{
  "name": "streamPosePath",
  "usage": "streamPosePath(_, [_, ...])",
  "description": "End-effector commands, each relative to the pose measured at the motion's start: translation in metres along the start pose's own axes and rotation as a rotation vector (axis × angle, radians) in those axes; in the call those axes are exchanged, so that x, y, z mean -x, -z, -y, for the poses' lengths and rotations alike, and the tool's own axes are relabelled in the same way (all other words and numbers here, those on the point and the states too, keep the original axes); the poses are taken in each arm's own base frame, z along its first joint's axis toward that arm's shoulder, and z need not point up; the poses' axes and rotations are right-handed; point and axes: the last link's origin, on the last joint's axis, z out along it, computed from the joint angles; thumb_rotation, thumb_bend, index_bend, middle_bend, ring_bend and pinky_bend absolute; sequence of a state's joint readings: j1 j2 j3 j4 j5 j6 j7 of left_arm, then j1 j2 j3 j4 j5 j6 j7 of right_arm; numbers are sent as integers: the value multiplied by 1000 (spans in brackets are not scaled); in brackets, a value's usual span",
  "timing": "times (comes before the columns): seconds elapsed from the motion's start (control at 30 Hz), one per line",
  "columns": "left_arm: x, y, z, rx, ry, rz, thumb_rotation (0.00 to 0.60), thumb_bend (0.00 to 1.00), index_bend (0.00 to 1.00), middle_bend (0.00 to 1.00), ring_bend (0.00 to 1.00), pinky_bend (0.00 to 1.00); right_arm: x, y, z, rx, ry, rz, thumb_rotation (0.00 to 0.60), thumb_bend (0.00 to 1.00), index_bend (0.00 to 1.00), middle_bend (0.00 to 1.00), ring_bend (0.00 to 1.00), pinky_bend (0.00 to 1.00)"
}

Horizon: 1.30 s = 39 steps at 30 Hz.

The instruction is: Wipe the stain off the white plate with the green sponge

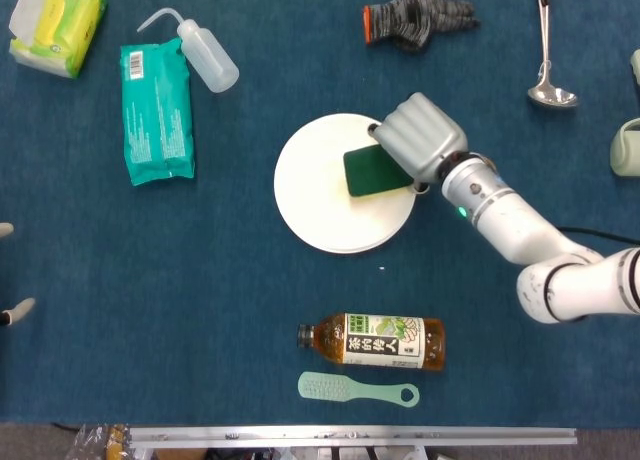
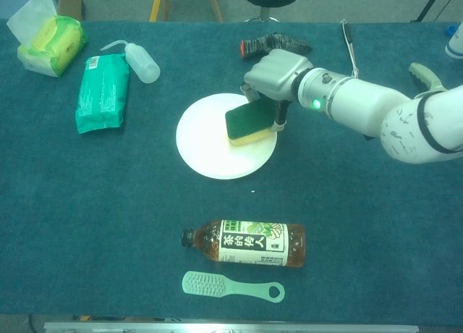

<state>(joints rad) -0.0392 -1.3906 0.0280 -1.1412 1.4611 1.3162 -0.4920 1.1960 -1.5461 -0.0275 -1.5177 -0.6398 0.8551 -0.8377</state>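
Right hand (image 1: 420, 138) closed around the green sponge (image 1: 374, 171), fingers wrapped over its far edge, sponge pressed flat on the right half of the white plate (image 1: 310, 195). Plate near the middle of the table, slightly toward the far edge. No stain visible now, either view — probably hidden under the sponge, though impossible to tell.

Main risk, judged from the layout: plate sliding on the blue cloth under a sideways push, since nothing pins it down. Left hand (image 1: 12, 310) barely in view at the table's left edge, well apart from the plate; open. Too much downward force near the rim could tip the plate; too little, and only a skim over the mark. Sponge held by one edge, so possibly twisting out of the grip mid-stroke.

Around the plate:
- black glove (image 1: 415, 20) toward the far edge, near the hand's back — a wide backstroke could catch it.
- squeeze bottle (image 1: 205, 55) and green wipes pack (image 1: 157, 112) toward the far-left corner.
- tissue pack (image 1: 58, 22) in the far-left corner.
- ladle (image 1: 547, 60) toward the far-right corner.
- tea bottle (image 1: 372, 341) and pale green brush (image 1: 356, 389) by the near edge, clear of the wiping path.
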Motion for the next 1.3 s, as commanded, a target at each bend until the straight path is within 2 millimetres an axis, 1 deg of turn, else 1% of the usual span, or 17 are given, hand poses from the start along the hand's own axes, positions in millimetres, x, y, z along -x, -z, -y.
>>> streamPosePath(0.03, [0,-1,-2,8,0,-1,600,107,233,31,56,259,1,5,-5,16,7,5,600,139,495,556,486,430])
streamPosePath(0.17, [0,-3,-6,16,-3,1,600,107,233,31,56,259,1,14,-12,34,8,2,600,140,495,556,486,430])
streamPosePath(0.37, [-3,-4,-9,27,-10,-6,600,106,233,31,56,259,-5,34,-24,61,-17,-35,600,141,495,556,486,430])
streamPosePath(0.6, [-8,-6,-16,45,-19,-13,600,106,233,31,56,259,-4,66,-41,98,-55,-75,600,140,495,557,487,430])
streamPosePath(0.8, [-10,-10,-24,66,-32,-14,600,107,233,31,56,259,-1,96,-60,156,-92,-112,600,141,495,557,488,430])
streamPosePath(1.07, [-11,-13,-32,78,-42,-9,600,107,233,31,56,259,13,130,-77,209,-131,-123,600,140,495,558,489,430])
streamPosePath(1.2, [-10,-14,-35,82,-44,-6,600,106,233,31,56,259,26,145,-77,210,-145,-107,600,141,495,558,489,430])
streamPosePath(1.3, [-10,-14,-37,85,-45,-5,600,106,233,31,56,259,38,153,-74,203,-153,-87,600,140,495,558,489,430])
